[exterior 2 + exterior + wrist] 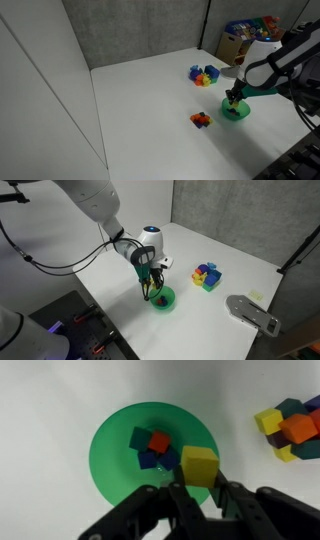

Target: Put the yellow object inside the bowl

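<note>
Gripper (198, 488) over bowl (108, 455) near edge of counter (230, 240), jaws clamped on yellow object (198, 462); open surface beyond. Wrist view shows red and blue pieces (158, 442) inside.

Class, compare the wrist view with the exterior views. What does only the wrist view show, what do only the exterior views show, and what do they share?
Only the wrist view: a close look from above at the yellow piece pinched in the gripper above the green bowl, with small blue and red pieces lying inside it. Only the exterior views: the robot arm, a flat grey object on the table, and a small red-and-dark pile beside the bowl. Shared: the bowl, the gripper and the cluster of coloured blocks.
</note>
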Robot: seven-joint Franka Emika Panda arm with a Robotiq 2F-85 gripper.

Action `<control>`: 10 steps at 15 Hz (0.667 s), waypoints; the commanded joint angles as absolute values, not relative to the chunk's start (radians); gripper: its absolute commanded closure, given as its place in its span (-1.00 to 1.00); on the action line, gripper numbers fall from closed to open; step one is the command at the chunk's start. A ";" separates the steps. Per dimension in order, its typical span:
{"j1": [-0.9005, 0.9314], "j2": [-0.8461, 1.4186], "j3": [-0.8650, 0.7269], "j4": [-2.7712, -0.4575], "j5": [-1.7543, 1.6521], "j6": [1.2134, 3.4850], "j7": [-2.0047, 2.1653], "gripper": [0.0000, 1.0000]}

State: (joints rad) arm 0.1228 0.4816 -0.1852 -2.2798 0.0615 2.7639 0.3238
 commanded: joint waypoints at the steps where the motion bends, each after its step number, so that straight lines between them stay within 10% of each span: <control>1: 0.091 0.443 -0.228 -2.302 0.016 2.743 0.328 0.79; 2: 0.085 0.441 -0.241 -2.303 0.007 2.744 0.330 0.77; 3: 0.082 0.438 -0.252 -2.305 -0.002 2.744 0.332 -0.09; 10: 0.063 0.359 -0.250 -2.362 -0.033 2.727 0.290 -0.98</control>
State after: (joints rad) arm 0.0806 0.4494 -0.2669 -2.3101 -0.0105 2.7633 0.3224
